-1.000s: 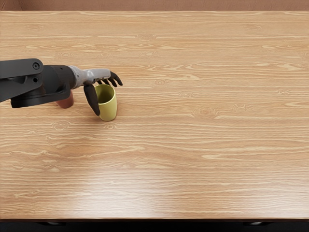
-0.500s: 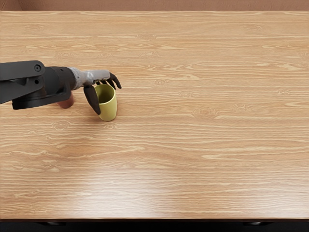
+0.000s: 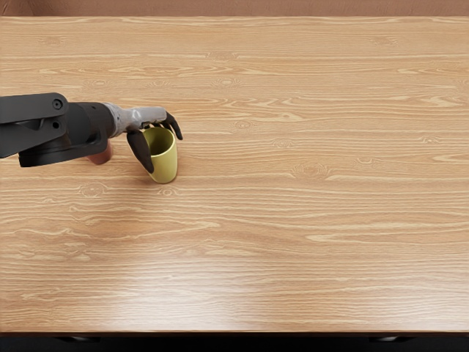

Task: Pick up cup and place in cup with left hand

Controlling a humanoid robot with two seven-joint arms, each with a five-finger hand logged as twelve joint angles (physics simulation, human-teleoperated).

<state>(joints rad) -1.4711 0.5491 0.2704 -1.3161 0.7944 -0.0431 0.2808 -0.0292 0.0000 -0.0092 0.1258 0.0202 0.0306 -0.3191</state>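
My left hand [image 3: 163, 139] is at the yellow-green cup [image 3: 165, 165], its fingers curled round the far side of the rim and its dark thumb against the near left side. It is shut on this cup, which stands upright on the table with its opening up. Behind and below the left forearm shows part of a reddish cup [image 3: 102, 154]; its upper part is hidden by the arm.
The wooden table [image 3: 293, 235] spans the view, with its front edge along the bottom of the picture. The left arm reaches in low over the table's left side, above the reddish cup.
The left hand's fingers have curled further in toward the yellow-green cup, and the forearm has shifted very slightly right and down. Both cups show no clear movement.
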